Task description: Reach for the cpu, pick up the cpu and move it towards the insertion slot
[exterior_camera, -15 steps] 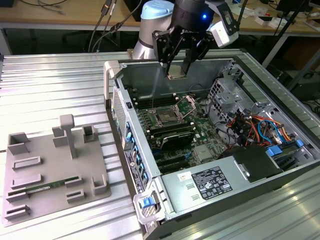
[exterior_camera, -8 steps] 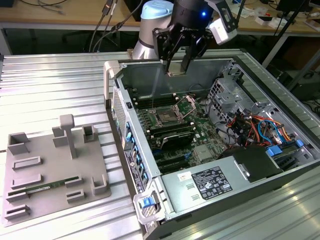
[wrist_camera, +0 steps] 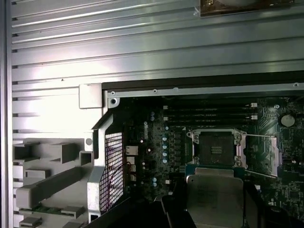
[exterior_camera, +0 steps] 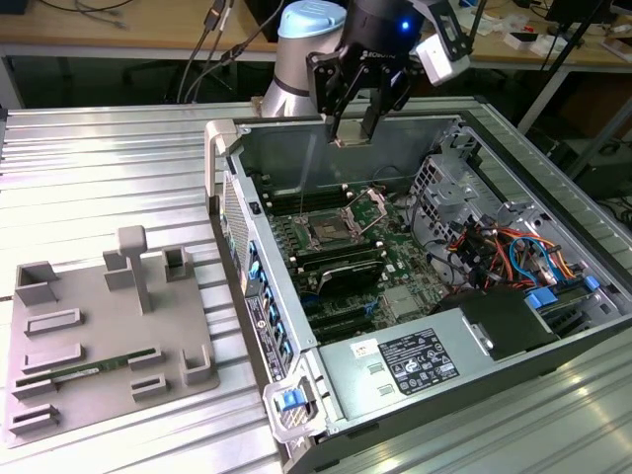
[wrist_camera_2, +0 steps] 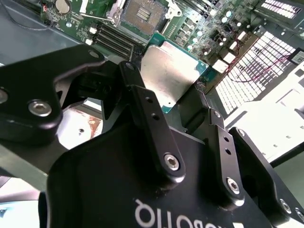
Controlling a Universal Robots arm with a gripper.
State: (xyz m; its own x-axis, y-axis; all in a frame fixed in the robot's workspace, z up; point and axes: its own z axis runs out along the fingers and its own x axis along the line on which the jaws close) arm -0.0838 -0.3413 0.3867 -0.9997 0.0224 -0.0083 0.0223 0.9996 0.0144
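My gripper [exterior_camera: 354, 126] hangs above the back of the open computer case, shut on the cpu [wrist_camera_2: 170, 71], a thin square chip with a pale silvery face and a green edge. In both wrist views the chip sits between the two black fingers [wrist_camera_2: 147, 109], with its face in plain sight [wrist_camera: 211, 197]. The insertion slot [exterior_camera: 326, 234] is a dark square socket with a shiny metal frame and a raised wire lever, on the motherboard below and in front of the gripper. It lies just beyond the chip's edge in both wrist views [wrist_camera: 216, 147] [wrist_camera_2: 141, 12]. The chip is in the air, clear of the socket.
The case walls [exterior_camera: 286, 296] ring the motherboard. Black memory slots [exterior_camera: 341, 265] lie beside the socket; a black power supply [exterior_camera: 415, 360] and coloured cables [exterior_camera: 504, 252] fill the exterior view's right. A grey fixture [exterior_camera: 109, 336] with a green memory stick [exterior_camera: 94, 373] sits on the ribbed table at left.
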